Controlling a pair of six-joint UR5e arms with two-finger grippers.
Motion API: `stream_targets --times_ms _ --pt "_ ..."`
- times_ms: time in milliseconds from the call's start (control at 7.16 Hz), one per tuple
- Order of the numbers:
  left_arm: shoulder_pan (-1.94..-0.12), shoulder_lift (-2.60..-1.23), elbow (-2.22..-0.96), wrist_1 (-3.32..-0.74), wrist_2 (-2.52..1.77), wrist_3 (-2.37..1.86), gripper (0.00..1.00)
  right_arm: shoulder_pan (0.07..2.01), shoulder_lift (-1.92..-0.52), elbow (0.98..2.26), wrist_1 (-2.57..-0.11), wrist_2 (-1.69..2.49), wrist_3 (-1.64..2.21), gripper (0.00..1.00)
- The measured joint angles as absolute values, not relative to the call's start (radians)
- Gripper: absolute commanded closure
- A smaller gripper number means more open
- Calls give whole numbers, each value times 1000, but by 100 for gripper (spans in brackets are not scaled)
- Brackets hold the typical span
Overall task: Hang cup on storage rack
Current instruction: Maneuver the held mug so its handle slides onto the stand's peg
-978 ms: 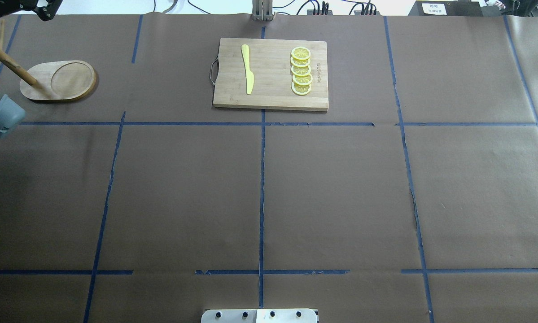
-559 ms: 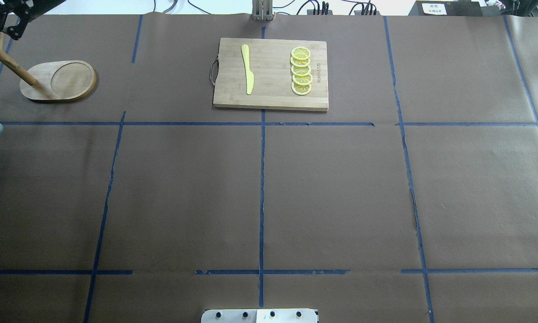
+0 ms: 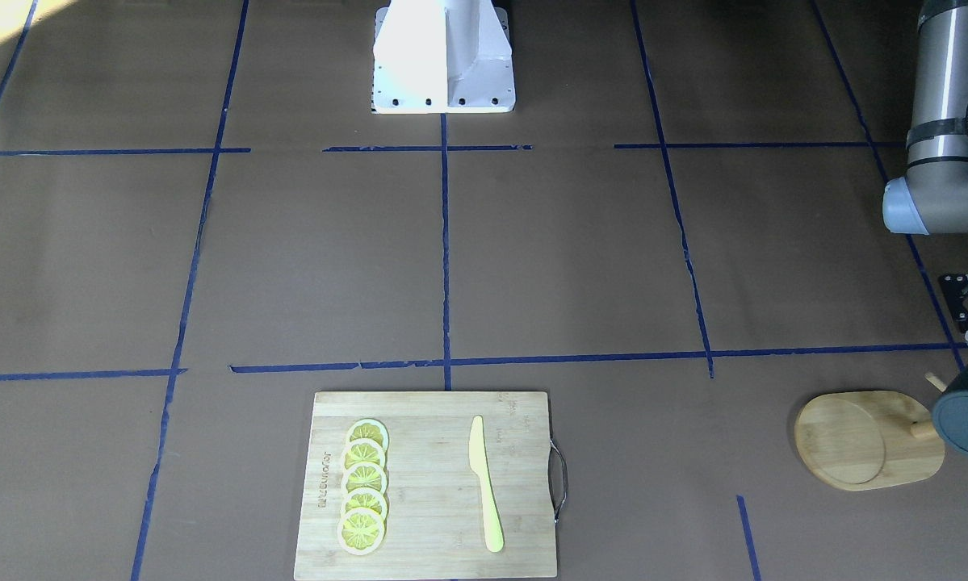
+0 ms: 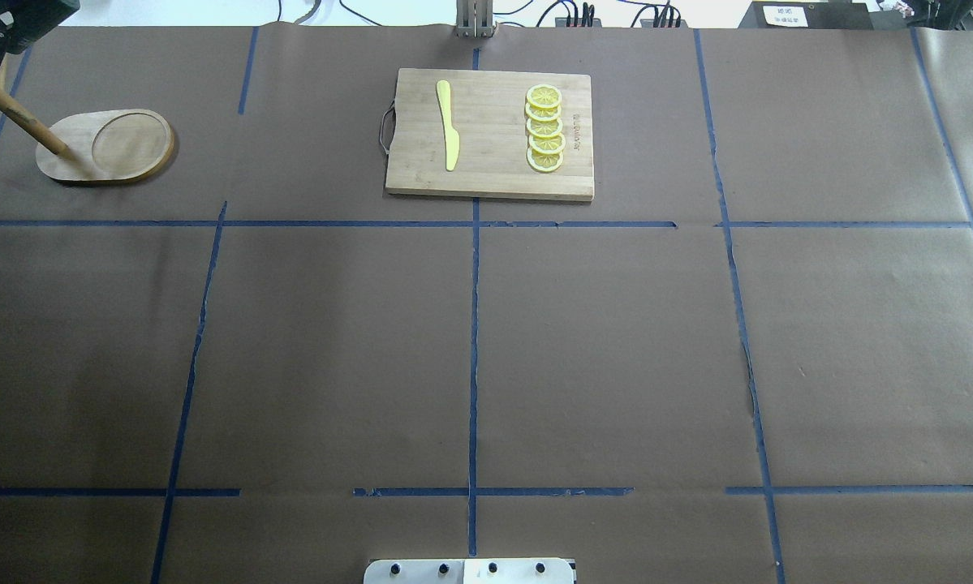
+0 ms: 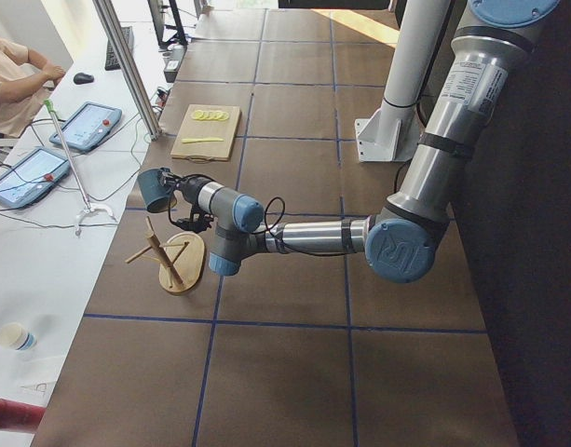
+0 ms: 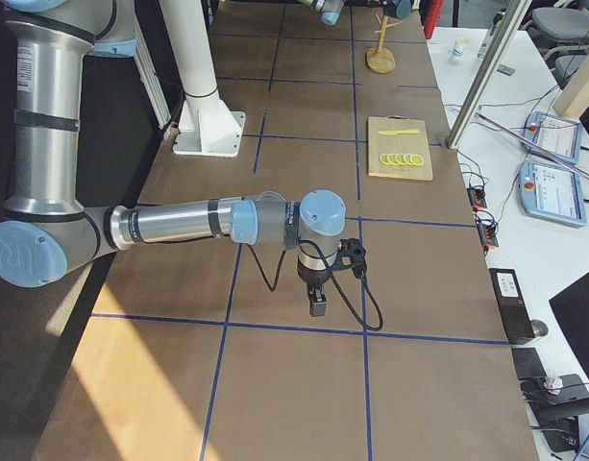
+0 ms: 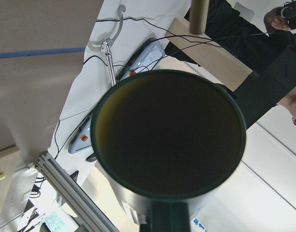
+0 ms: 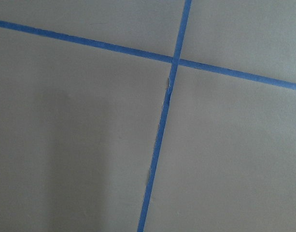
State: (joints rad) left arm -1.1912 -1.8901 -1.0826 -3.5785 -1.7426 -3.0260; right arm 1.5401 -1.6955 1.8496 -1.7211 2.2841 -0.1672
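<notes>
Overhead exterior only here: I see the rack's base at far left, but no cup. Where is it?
Observer: In the exterior left view the left end effector holds the cup in the air, above the storage rack.
Reviewer: On a peg yet?
Observer: Seemingly not; the left wrist view shows a dowel end beyond the cup's rim, apart from it.
Reviewer: And the other side?
Observer: In the exterior right view the right end effector points down over brown paper; its wrist camera sees only crossed blue tape.
</notes>
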Motion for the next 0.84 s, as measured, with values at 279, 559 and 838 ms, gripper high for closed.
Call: stream_targets --times_ms 279,559,838 --pt "-1192 -1898 -1035 -3624 -1741 -3028 97 1541 -1694 1850 -1721 2284 -167 0" --pt "-1192 -1919 -1015 -3631 -1740 -3028 97 1541 -1694 1852 -1721 2284 -167 0" --pt "-1191 -1948 -1011 -3630 -1735 -3026 96 1544 -1695 1857 -1721 2284 -166 0"
